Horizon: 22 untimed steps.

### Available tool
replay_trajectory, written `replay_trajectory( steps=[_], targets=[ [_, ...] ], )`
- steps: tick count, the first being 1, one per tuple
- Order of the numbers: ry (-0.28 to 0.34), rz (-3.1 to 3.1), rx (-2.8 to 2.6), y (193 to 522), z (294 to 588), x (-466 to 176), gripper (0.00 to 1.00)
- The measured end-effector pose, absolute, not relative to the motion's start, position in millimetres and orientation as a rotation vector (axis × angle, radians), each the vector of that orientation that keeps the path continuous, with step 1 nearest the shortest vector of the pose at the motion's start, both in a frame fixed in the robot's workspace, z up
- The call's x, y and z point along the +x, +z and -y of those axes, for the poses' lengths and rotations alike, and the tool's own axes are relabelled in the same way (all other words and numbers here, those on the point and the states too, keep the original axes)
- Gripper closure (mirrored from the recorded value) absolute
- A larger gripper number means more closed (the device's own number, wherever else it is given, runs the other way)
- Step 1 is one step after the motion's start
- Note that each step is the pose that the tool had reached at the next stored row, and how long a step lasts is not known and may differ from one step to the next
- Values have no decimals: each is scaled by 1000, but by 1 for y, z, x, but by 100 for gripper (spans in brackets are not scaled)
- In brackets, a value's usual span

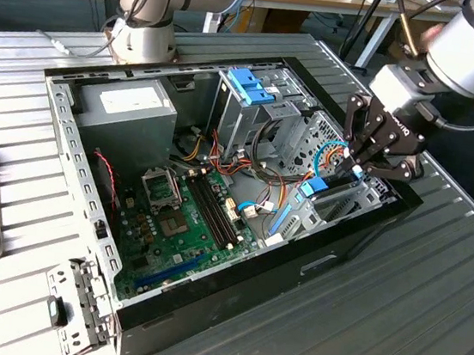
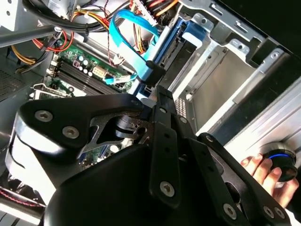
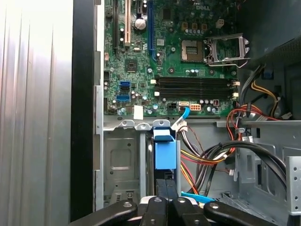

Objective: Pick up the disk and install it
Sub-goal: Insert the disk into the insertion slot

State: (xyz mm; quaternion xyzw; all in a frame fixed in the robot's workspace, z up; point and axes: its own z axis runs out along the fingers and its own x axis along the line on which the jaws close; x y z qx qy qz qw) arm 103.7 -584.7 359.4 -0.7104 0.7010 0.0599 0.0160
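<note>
The disk (image 3: 164, 151), a grey drive in a light blue carrier, stands on edge in the metal bay at the front corner of the open computer case (image 1: 69, 135). In the exterior view the disk (image 1: 314, 186) sits low in that bay at the case's right end. My gripper (image 1: 357, 168) hangs directly over it. In the first wrist view the gripper (image 3: 168, 184) has its two fingers drawn together at the disk's outer edge. I cannot tell whether they touch it. The second wrist view shows the gripper (image 2: 158, 92) aimed at the blue carrier (image 2: 192, 31).
Orange, red and black cables (image 3: 211, 155) crowd the space beside the bay. A blue latch (image 1: 253, 84) tops the drive cage, with the motherboard (image 1: 182, 214) and power supply (image 1: 129, 104) further in. A person's hand (image 2: 261, 172) holds a small device by the case.
</note>
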Motion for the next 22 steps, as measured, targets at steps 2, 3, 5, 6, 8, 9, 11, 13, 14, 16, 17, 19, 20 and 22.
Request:
replay_trajectory(
  steps=[2, 3, 5, 6, 8, 9, 11, 13, 14, 16, 17, 19, 20, 22],
  targets=[
    [187, -2180, -2209, 352, 581, 104, 90],
    [187, -2180, -2209, 350, 581, 104, 90],
    [187, -2180, -2209, 344, 578, 105, 90],
    [187, -2180, -2210, 342, 577, 106, 90],
    [188, -2181, -2210, 337, 576, 106, 90],
    [187, -2181, -2210, 335, 576, 107, 90],
    [186, -2182, -2211, 331, 576, 107, 90],
    [188, -2181, -2210, 331, 576, 108, 90],
    [189, -2180, -2209, 332, 576, 108, 90],
    [189, -2180, -2209, 334, 576, 109, 90],
    [188, -2180, -2210, 336, 576, 109, 90],
    [189, -2180, -2209, 338, 576, 111, 90],
    [189, -2180, -2209, 340, 576, 111, 90],
    [190, -2180, -2209, 342, 576, 113, 90]
  ],
)
